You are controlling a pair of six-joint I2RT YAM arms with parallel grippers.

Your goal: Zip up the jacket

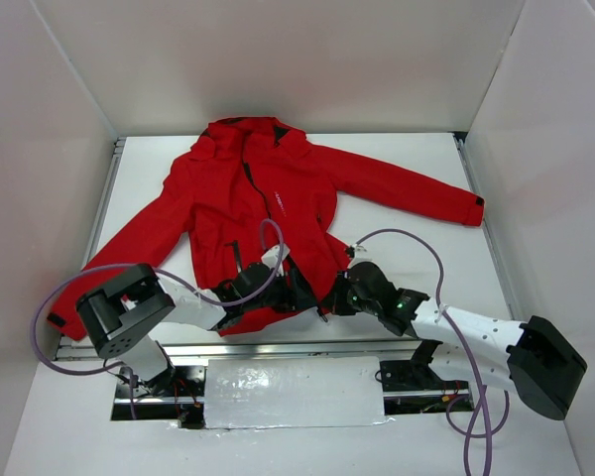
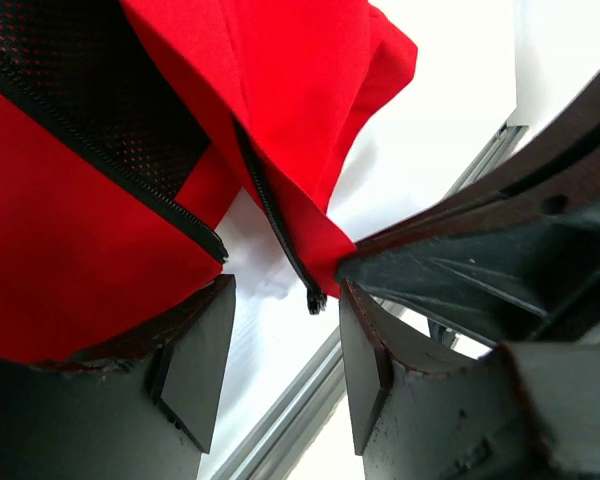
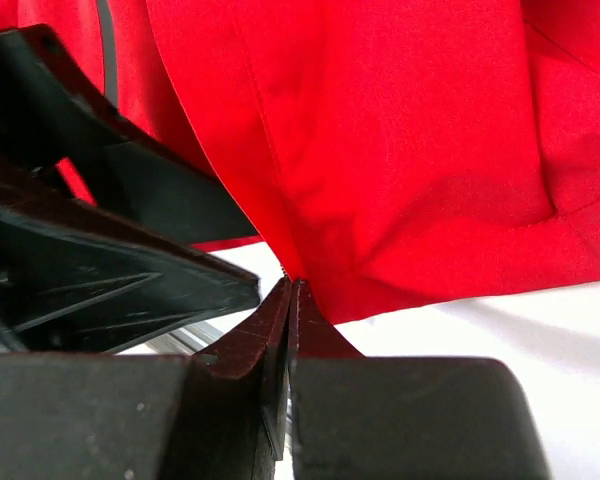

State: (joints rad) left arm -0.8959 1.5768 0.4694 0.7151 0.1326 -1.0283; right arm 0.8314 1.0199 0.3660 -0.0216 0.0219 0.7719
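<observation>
The red jacket (image 1: 278, 188) lies flat on its back on the white table, hood at the far side, front open at the bottom hem. My right gripper (image 3: 292, 290) is shut on the bottom corner of one front panel (image 3: 400, 150); in the top view it sits at the hem (image 1: 329, 297). My left gripper (image 2: 280, 350) is open, just below the hem (image 1: 283, 288). The black bottom end of one zip track (image 2: 315, 298) hangs between its fingertips, untouched. The other track (image 2: 110, 170) runs along black mesh lining at left. The right gripper's fingers (image 2: 460, 270) press in from the right.
An aluminium rail (image 2: 300, 410) runs along the table's near edge, right under both grippers. White enclosure walls (image 1: 40, 149) stand left, right and behind. Purple cables (image 1: 79, 278) loop over both arms. The jacket's sleeves (image 1: 416, 193) spread out to both sides.
</observation>
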